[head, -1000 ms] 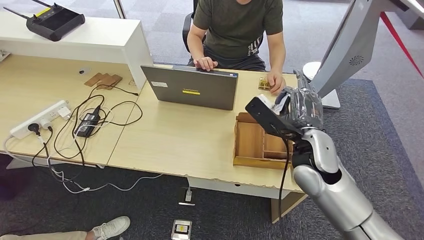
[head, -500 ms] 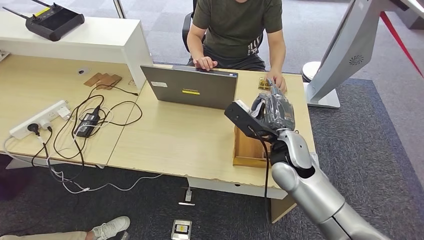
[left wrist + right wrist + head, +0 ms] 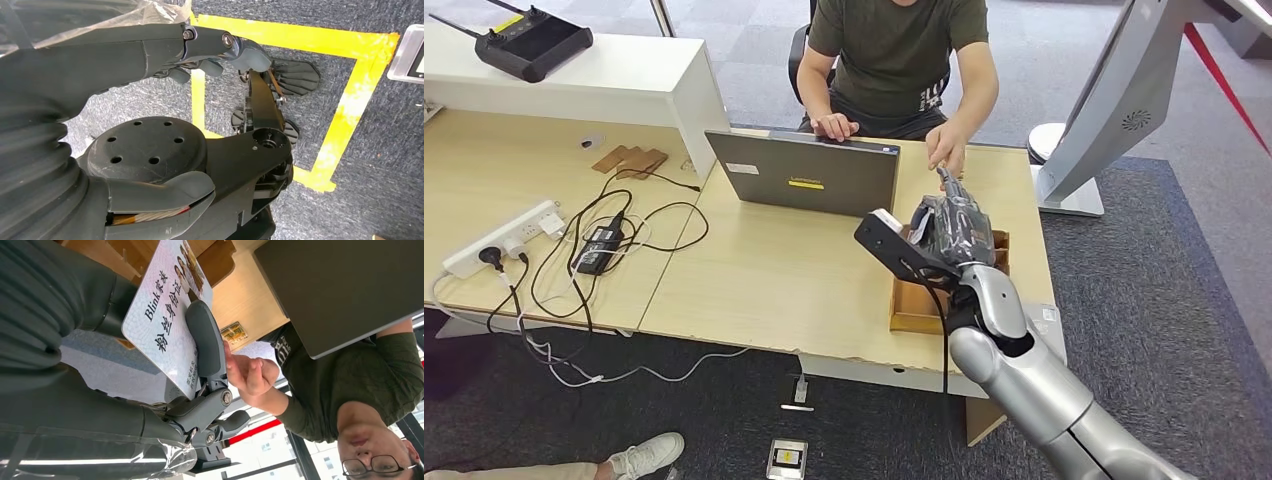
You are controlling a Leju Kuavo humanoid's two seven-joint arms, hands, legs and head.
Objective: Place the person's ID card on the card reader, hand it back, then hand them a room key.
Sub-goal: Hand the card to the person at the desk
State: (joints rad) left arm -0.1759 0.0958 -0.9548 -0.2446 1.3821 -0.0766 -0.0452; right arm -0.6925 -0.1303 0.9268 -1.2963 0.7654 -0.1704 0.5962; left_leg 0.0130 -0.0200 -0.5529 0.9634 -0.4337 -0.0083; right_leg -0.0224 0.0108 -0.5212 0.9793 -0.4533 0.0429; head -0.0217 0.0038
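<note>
Right hand: the right hand (image 3: 954, 225) is raised over the wooden tray (image 3: 914, 300) near the desk's (image 3: 774, 270) right end, arm coming in from the lower right; in the wrist view the hand (image 3: 200, 405) is clamped on the ID card (image 3: 165, 315), index finger pressed across the printed face.
ID card: white and pale pink with dark printed characters and a small photo strip at one end; held tilted above the tray, off the desk.
Person: seated at the desk's far edge in a dark green shirt; one hand (image 3: 946, 150) reaches toward the robot's fingertips, just beside them, and in the wrist view that hand (image 3: 250, 375) is next to the index finger, contact unclear; the other hand (image 3: 835, 126) rests at the laptop (image 3: 809, 180).
Small card: a small patterned card (image 3: 233, 333) lies on the desk near the far right corner.
Left hand: the left hand (image 3: 215, 55) hangs over grey carpet with yellow tape (image 3: 350, 95), fingers loosely curled, holding nothing; whether apart or together, cannot tell.
Left end of desk: power strip (image 3: 504, 238) and tangled black cables (image 3: 604, 250).
</note>
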